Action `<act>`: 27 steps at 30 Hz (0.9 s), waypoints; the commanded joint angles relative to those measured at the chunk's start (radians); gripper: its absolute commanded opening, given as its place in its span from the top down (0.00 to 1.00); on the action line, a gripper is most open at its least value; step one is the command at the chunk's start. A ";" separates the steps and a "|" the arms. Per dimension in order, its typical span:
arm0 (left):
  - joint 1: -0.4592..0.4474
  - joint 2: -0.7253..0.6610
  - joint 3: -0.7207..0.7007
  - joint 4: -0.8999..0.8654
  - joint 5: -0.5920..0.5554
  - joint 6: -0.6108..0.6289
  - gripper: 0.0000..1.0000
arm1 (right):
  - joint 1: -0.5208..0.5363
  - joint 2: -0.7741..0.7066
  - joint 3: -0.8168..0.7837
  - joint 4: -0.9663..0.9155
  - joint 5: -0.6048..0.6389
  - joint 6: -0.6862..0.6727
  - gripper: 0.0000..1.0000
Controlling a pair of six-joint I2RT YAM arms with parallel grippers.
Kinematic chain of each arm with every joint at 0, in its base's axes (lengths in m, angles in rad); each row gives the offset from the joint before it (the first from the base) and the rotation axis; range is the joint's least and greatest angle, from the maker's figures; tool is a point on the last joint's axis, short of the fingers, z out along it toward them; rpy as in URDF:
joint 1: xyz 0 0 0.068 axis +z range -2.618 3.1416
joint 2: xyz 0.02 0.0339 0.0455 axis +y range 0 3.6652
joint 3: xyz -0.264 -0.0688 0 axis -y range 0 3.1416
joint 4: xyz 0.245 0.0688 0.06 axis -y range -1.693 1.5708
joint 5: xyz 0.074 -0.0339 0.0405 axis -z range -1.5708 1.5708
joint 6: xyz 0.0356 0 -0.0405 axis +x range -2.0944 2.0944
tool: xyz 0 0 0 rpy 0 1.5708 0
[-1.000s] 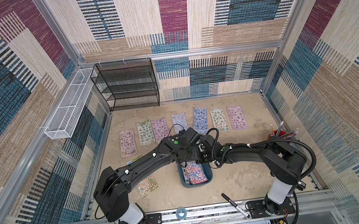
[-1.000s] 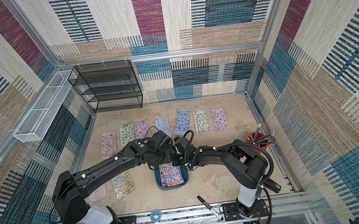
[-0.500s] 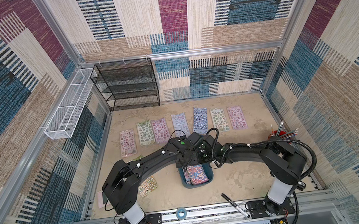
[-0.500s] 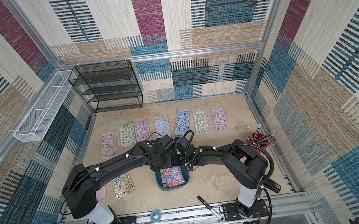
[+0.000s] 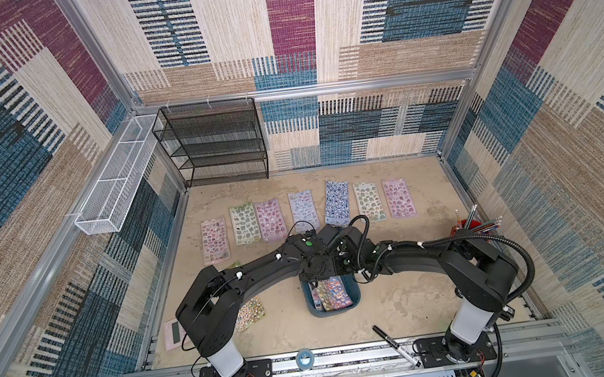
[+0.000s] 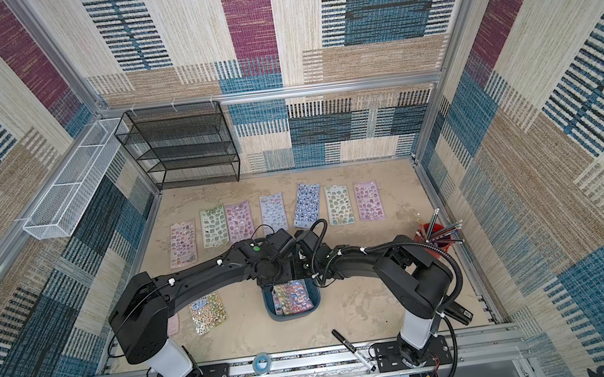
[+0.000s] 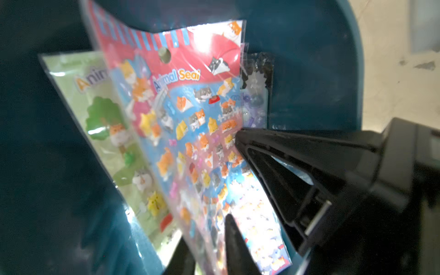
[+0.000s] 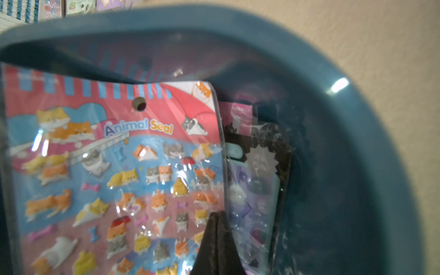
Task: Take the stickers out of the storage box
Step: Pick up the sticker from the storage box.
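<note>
right at the front rail a roll of tape [image 5: 304, 358] and a black marker [image 5: 396, 345] are seen lying. a bit further in, the storage box [image 5: 355, 293] is parked around the middle of the sandy bench [image 5: 409, 300]. off to the left side a multicolour sheet [image 5: 251, 313] is laid flat, and a pink keypad slab [image 5: 173, 334] is tucked at the left bench edge.

inside the box, so not out yet, an animal seal sheet [image 8: 119, 166] is tipped up off the pile. a green sheet [image 7: 102, 123] is seen under it on one side and a dark sheet [image 8: 259, 178] on the other, both down in the box. the right tool [image 8: 215, 214] is closed tight and the side edge of the animal seal sheet is pinched in its tip. the left tool [image 7: 206, 235] is drawn narrow, with the end of the same sheet seen between its fingers; whether it's actually clamped can't be told, tbh.

further back a red cup of pencils [image 5: 468, 224] is stood by the right wall, and a row of seven sheets [image 5: 303, 214] is laid out flat across the bench. at the very back a black mesh rack [image 5: 213, 145] is set in the corner, with a white wire basket [image 5: 114, 181] hung on the left wall.
</note>
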 commanded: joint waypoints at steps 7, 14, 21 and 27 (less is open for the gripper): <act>0.013 -0.041 -0.004 0.101 0.083 0.045 1.00 | -0.013 -0.033 -0.028 -0.276 0.101 -0.006 0.84; 0.013 -0.152 -0.011 0.271 0.243 0.099 1.00 | -0.063 -0.089 -0.047 -0.314 0.142 -0.020 0.68; 0.033 -0.262 -0.137 0.476 0.335 0.040 1.00 | -0.089 -0.153 -0.038 -0.378 0.214 -0.026 0.66; 0.102 -0.373 -0.213 0.537 0.382 0.034 1.00 | -0.152 -0.196 -0.062 -0.400 0.243 -0.036 0.65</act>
